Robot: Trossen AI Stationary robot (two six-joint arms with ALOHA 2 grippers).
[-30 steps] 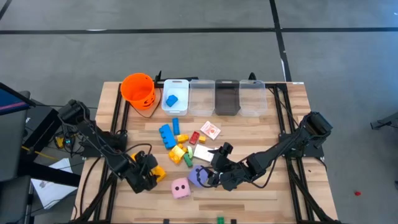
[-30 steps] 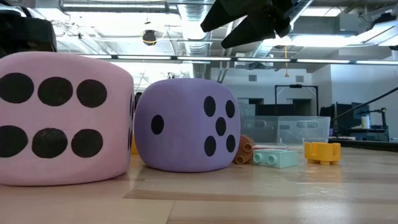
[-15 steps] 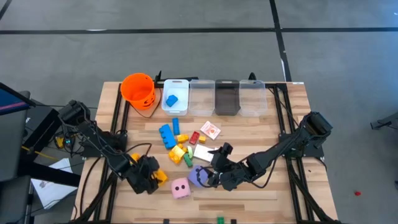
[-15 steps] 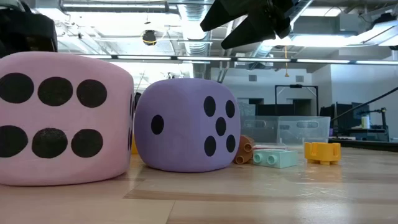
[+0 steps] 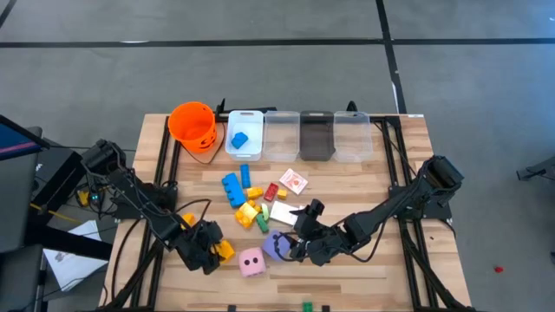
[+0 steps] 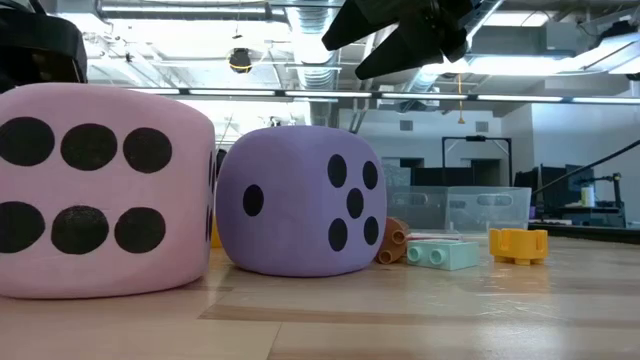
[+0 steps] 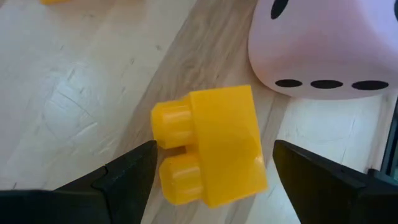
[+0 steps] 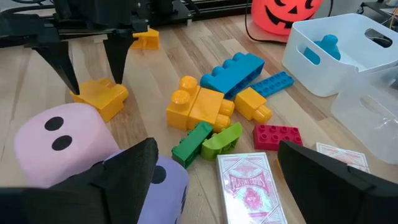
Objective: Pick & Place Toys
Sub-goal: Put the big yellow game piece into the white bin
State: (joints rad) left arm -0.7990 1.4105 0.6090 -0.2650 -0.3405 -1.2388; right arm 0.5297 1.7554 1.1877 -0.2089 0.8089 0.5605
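A yellow two-stud block lies on its side on the table near the left front, next to the pink die. My left gripper points steeply down over the block, open, one finger on each side of it; I see no touch. The purple die rests on the table beside the pink one. My right gripper hangs open just above and to the right of the purple die, holding nothing. A pile of blue, yellow, green and red blocks lies mid-table.
At the far edge stand an orange bucket, a white bin holding a blue block, and clear bins. Pink-and-white cards lie right of the block pile. Bare wood shows at the table's right and near right.
My left gripper has tipped at the wrist and swung slightly toward the table's near edge, staying over the yellow block. My right gripper and both dice have kept still.
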